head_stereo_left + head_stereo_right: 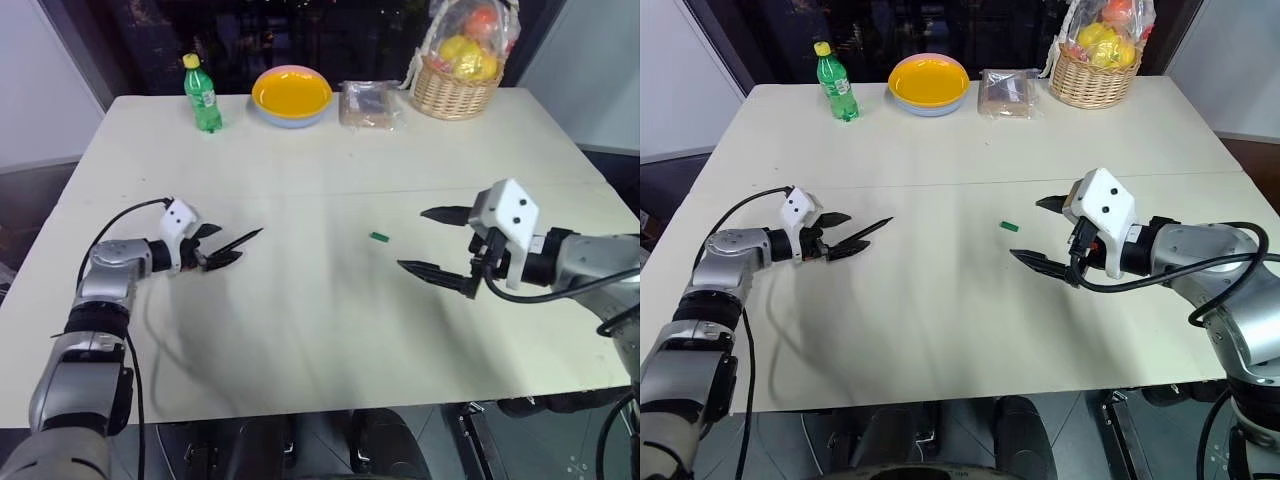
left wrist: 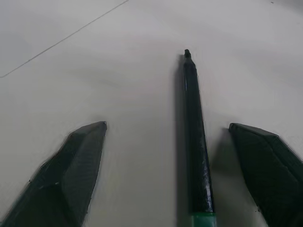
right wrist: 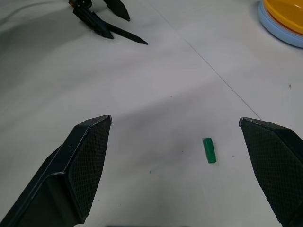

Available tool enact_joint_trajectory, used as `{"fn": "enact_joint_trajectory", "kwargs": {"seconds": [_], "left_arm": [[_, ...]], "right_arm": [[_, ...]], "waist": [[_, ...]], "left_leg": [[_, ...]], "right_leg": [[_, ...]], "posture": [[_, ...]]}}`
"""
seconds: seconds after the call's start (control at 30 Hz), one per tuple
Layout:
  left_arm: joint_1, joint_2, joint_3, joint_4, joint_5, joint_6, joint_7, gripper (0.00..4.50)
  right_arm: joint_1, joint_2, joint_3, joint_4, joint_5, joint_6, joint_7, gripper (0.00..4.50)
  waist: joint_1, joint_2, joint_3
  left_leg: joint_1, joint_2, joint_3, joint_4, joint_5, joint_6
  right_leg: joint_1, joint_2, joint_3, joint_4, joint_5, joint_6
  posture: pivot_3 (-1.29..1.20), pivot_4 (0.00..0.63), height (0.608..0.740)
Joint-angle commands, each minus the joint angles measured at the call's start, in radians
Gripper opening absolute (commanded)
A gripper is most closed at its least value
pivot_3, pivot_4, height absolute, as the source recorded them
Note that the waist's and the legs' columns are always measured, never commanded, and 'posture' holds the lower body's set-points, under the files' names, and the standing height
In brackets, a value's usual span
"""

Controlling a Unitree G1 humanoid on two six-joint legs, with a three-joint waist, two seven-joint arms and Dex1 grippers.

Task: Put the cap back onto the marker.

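Observation:
The marker [image 2: 195, 142], a thin black stick with a green band at its rear end, lies on the pale table between the fingers of my left gripper [image 1: 225, 245]. Both fingers stand apart from it, so the gripper is open, and the pointed tip [image 1: 260, 233] pokes out past the fingertips toward the table's middle. The small green cap [image 1: 378, 237] lies by itself on the table, just in front of my right gripper [image 1: 413, 240]. That gripper hovers wide open with nothing between its fingers. In the right wrist view the cap [image 3: 209, 150] sits on the table between its fingers.
Along the table's far edge stand a green bottle [image 1: 204, 95], a yellow bowl [image 1: 291, 95], a brown packet [image 1: 366, 103] and a basket of fruit [image 1: 460, 65]. A seam line crosses the table [image 1: 320, 340] from side to side.

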Motion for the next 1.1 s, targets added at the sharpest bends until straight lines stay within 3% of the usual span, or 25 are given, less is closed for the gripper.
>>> {"fn": "enact_joint_trajectory", "kwargs": {"seconds": [0.03,0.17,0.2,0.6,0.87,1.1], "left_arm": [[0.014,0.0,-0.028,0.038,0.035,0.001,-0.035,2.26],[0.009,0.005,-0.029,0.051,0.044,-0.007,-0.044,0.18],[0.008,0.007,-0.031,0.051,0.046,-0.007,-0.047,0.08],[0.046,0.023,-0.014,-0.064,0.025,0.019,-0.067,0.08],[0.147,0.065,0.062,-0.481,-0.062,0.196,-0.004,0.08],[0.283,0.127,0.144,-0.889,-0.147,0.391,0.078,0.08]], "right_arm": [[-0.015,-0.008,-0.024,-0.019,0.009,-0.017,-0.004,4.5],[-0.018,-0.008,-0.021,-0.014,0.006,-0.024,-0.002,4.5],[-0.019,-0.008,-0.02,-0.013,0.006,-0.025,-0.001,4.5],[-0.041,0.005,0.007,0.027,0.001,-0.048,0.011,4.5],[-0.08,0.076,0.104,0.189,-0.056,-0.145,0.041,4.5],[-0.176,0.161,0.205,0.499,-0.16,-0.306,0.124,4.5]], "waist": [[0.0,0.0,0.0],[0.0,0.0,0.0],[0.0,0.0,0.0],[-0.001,0.0,0.0],[-0.001,-0.002,0.0],[-0.007,-0.002,0.0]], "left_leg": [[0.0,0.0,0.0,0.0,0.0,0.0],[0.0,0.0,0.0,0.0,0.0,0.0],[0.0,0.0,0.0,0.0,0.0,0.0],[0.0,0.0,0.0,0.0,0.0,0.0],[0.0,0.001,0.0,0.001,0.0,0.0],[0.0,0.001,0.0,0.001,0.001,-0.001]], "right_leg": [[0.0,0.0,0.0,0.0,0.0,0.0],[0.0,0.0,0.0,0.0,0.0,0.0],[0.0,0.0,0.0,0.0,0.0,0.0],[0.0,0.0,0.0,0.0,0.0,0.0],[0.0,0.001,0.0,0.0,0.0,0.0],[0.0,0.001,0.0,0.001,0.0,0.0]], "posture": [[0.0,0.15,0.74],[0.0,0.15,0.74],[0.0,0.15,0.74],[0.0,0.15,0.74],[0.0,0.15,0.74],[0.0,0.15,0.74]]}}
